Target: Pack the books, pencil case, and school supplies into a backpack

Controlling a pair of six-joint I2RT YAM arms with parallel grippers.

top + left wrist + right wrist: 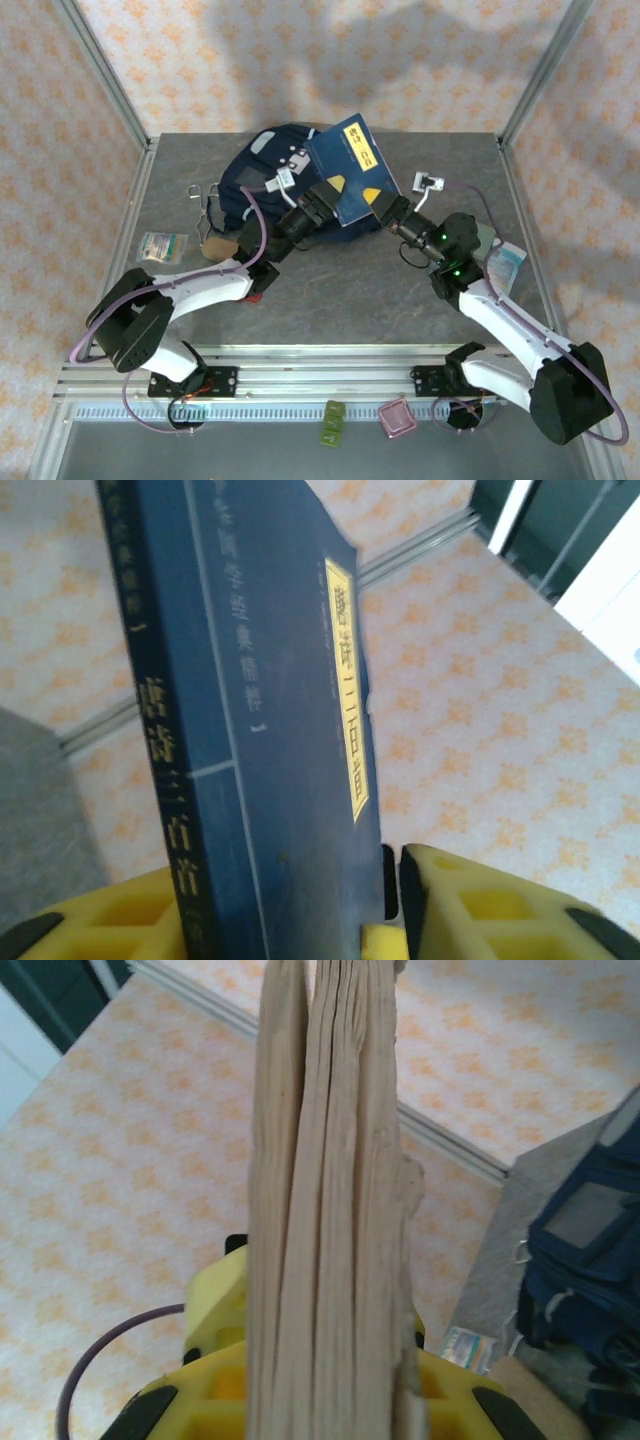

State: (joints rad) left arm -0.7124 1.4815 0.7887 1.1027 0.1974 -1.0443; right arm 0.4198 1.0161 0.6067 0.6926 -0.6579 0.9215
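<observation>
From the top view, I have the dark blue book (348, 160) raised on edge above the backpack (255, 175), and I judge it is held that way so it can pass from one claw to the other. The left claw (330, 196) and the right claw (379, 200) meet its lower edge from either side. The pencil case (218, 246) lies apart on the tabletop (350, 290), left of the bag.

On my left wrist view, the book's spine stands between the yellow fingers (470, 910). A thin dark gap shows on one side, so I cannot tell whether this claw is gripping.

On my right wrist view, the page edges rise from narrow jaws pressed against both sides, so this claw is holding the book.

I count one book, one backpack, one pencil case and two claws.
</observation>
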